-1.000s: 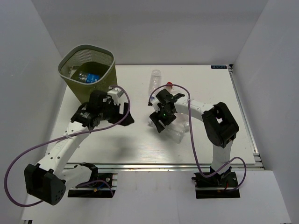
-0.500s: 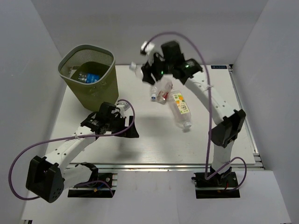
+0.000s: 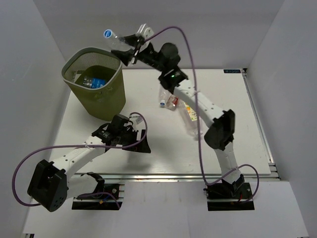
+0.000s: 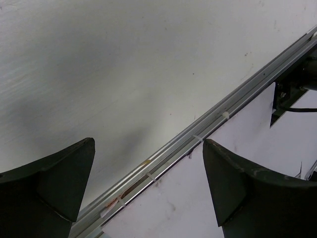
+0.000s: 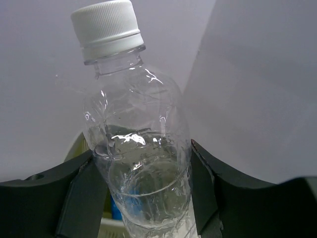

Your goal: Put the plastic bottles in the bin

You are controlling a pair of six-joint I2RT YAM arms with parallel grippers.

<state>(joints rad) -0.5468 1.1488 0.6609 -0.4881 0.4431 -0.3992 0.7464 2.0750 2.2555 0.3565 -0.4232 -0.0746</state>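
White surface (image 3: pixel 233 99) below; right hand (image 3: pixel 127 47) clamps a clear bottle (image 5: pixel 141 148) mid-body, probably light, slick and crushable, by the bin (image 3: pixel 99 101)'s far rim; left hand (image 4: pixel 148 168) gapes empty.

A white bench (image 3: pixel 247 109) with a metal rail (image 3: pixel 168 177) along its near edge stands between plain white walls (image 3: pixel 208 29).

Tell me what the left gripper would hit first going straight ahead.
The open left gripper would likely meet the table top right beside its metal edge rail; nothing shows in between, though depth is unclear.
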